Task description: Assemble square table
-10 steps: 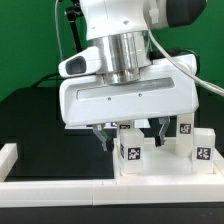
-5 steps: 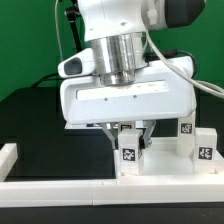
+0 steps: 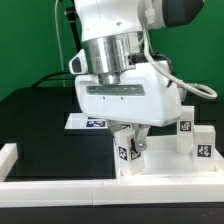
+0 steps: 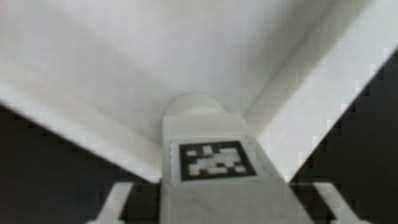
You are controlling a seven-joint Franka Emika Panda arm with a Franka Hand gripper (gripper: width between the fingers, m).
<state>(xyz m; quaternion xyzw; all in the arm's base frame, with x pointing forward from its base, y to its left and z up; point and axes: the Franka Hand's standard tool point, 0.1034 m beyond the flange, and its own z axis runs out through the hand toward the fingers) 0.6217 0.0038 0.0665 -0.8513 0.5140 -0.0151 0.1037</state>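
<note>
The square tabletop [image 3: 168, 166] lies at the exterior view's lower right. A white block leg [image 3: 127, 151] with a tag stands on it near its corner. My gripper [image 3: 128, 141] is down over this leg, one finger on each side. In the wrist view the leg [image 4: 214, 150] rises between my fingers [image 4: 121, 205], with a narrow dark strip on each side, and the gripper [image 4: 228, 192] is closed on it. The white slab [image 4: 107, 60] fills the view behind the leg. Two more tagged legs [image 3: 185, 128] [image 3: 203, 148] stand at the exterior view's right.
The marker board [image 3: 90, 121] lies on the black table behind the arm. White border rails run along the front [image 3: 60, 188] and the exterior view's left [image 3: 8, 155]. A green backdrop stands behind.
The fingers came in from wide apart to close around the leg. The hand has then turned about its vertical axis, uncovering the marker board.
</note>
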